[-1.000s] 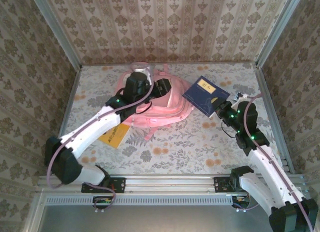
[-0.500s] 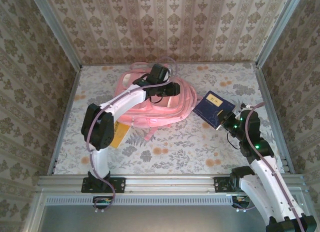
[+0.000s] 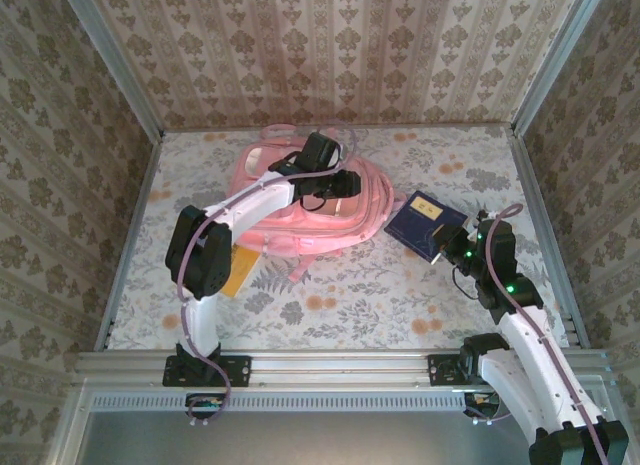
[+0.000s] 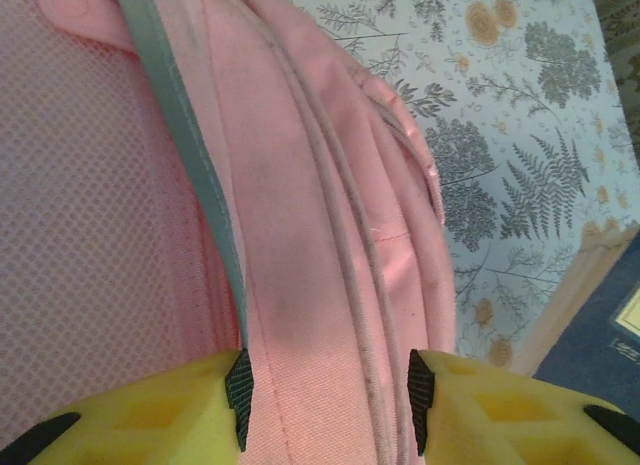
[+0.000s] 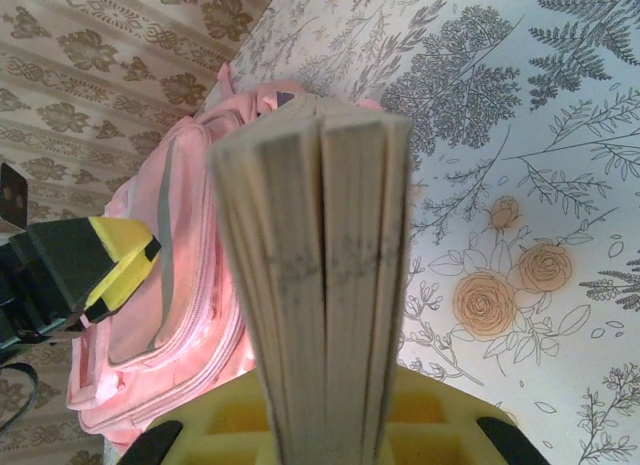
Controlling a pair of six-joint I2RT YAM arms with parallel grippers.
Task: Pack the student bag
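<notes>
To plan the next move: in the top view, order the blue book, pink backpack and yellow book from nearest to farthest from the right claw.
1. Dark blue book, held in the right claw.
2. Soft pink fabric backpack, to its left.
3. Flat yellow book, far left.

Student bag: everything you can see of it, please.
The student bag is a large, soft pink fabric backpack lying flat on the floral table, far centre. Lighter pink panels, a mesh panel, a grey strip and piped seams show. A strap trails toward the near edge. The left gripper straddles a fold of it; whether it grips is unclear.
</notes>
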